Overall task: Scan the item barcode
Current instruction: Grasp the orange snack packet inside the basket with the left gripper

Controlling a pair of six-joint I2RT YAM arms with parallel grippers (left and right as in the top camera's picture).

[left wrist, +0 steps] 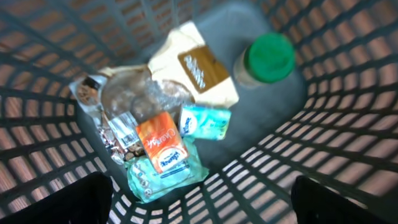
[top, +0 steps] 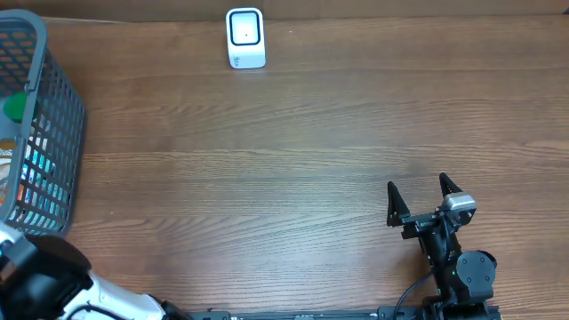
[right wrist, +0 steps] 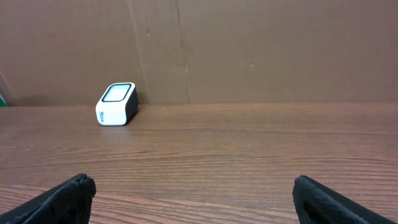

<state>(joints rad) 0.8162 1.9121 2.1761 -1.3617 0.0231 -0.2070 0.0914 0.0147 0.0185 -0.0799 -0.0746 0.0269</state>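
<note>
Several items lie in the grey mesh basket: an orange packet on a teal pouch, a small teal box, a cream bag with a brown label, a green-lidded jar and crumpled clear plastic. My left gripper hangs open above them, holding nothing. The white barcode scanner stands at the table's far edge. My right gripper rests open and empty at the near right, facing the scanner.
The basket takes up the table's left edge, with the green lid showing inside it. My left arm fills the near left corner. A brown cardboard wall backs the wooden table.
</note>
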